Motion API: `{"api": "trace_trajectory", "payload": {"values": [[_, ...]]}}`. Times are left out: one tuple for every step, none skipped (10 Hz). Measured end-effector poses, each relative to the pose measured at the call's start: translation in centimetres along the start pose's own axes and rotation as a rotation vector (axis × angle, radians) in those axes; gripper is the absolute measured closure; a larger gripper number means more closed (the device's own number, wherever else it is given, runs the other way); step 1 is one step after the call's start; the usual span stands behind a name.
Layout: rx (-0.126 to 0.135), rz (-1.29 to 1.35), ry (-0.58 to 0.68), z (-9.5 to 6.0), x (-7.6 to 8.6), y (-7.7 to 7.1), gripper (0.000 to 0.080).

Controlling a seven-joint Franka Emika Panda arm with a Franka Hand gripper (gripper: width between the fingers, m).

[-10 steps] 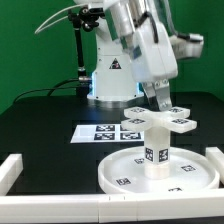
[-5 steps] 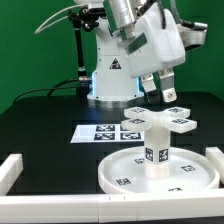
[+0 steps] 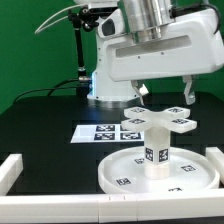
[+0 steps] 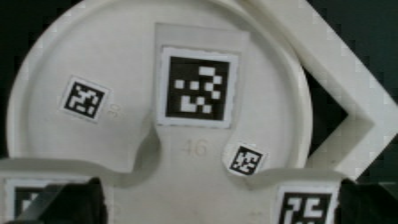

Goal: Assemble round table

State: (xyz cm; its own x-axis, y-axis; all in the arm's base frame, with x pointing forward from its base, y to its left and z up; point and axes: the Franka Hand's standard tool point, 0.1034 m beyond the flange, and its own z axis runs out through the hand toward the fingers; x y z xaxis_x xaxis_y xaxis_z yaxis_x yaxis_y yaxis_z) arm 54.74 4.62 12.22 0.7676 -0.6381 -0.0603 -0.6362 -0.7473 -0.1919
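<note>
The round table stands assembled near the front. Its large rimmed disc (image 3: pixel 116 173) lies flat, the short leg (image 3: pixel 155 150) is upright on it, and the cross-shaped foot piece (image 3: pixel 156 120) sits on top of the leg. My gripper (image 3: pixel 165 94) hangs open and empty just above the foot piece, a finger on either side and touching nothing. The wrist view looks straight down on one tagged arm of the foot piece (image 4: pixel 196 88) with the disc (image 4: pixel 71 60) beneath it. My own fingertips do not show clearly there.
The marker board (image 3: pixel 98 132) lies flat behind the disc. White border rails stand at the exterior view's left (image 3: pixel 10 170), right (image 3: pixel 214 156) and along the front (image 3: pixel 60 203). The arm's base (image 3: pixel 108 72) is at the back.
The gripper has turned above the foot piece, so its broad body now faces the exterior camera. The table parts have not moved.
</note>
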Motion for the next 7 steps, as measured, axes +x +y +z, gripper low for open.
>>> {"api": "trace_trajectory", "payload": {"values": [[0.001,-0.076,0.0,-0.04,0.1,0.05,0.015],[0.001,-0.144,0.0,-0.04,0.1,0.06,0.015],[0.0,-0.212,0.0,-0.03,0.1,0.06,0.015],[-0.002,-0.301,0.001,0.0,0.09,0.07,0.015],[-0.033,-0.423,0.007,0.02,0.03,0.05,0.015],[-0.051,-0.504,0.014,-0.1,0.17,-0.01,0.015],[-0.074,-0.609,0.021,-0.21,0.32,-0.07,0.015]]}}
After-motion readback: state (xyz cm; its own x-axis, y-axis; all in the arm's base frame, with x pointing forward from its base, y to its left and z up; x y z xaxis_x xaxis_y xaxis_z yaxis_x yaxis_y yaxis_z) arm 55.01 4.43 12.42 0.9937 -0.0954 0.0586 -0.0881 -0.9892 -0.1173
